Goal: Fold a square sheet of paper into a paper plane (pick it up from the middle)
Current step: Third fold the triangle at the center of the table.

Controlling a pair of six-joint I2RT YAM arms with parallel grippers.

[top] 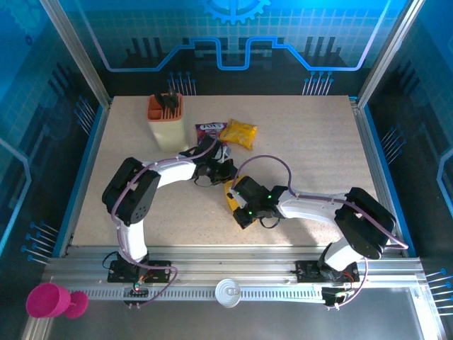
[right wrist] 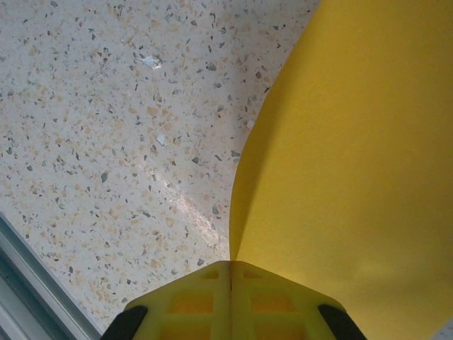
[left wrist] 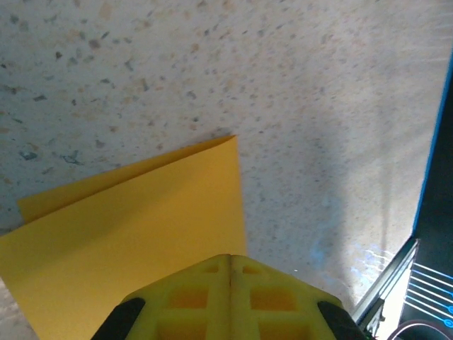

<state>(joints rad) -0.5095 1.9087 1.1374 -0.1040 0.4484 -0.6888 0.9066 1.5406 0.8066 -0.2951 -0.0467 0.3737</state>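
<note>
Your left gripper [left wrist: 230, 259] is shut and empty, and your right gripper [right wrist: 230, 264] clamps the sheet of paper [left wrist: 141, 227], seemingly mid-fold; next, match its edges and crease.

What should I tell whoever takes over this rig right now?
Left claw: shut and empty, at the paper's edge.
Right claw: shut on the same paper, which curves up from it.
Paper: between both claws, low over mid-table.
Done: paper gripped by the right claw; the left wrist view seems to show one layer folded over another.
Left: nearly all the folding; no plane shape yet.
</note>
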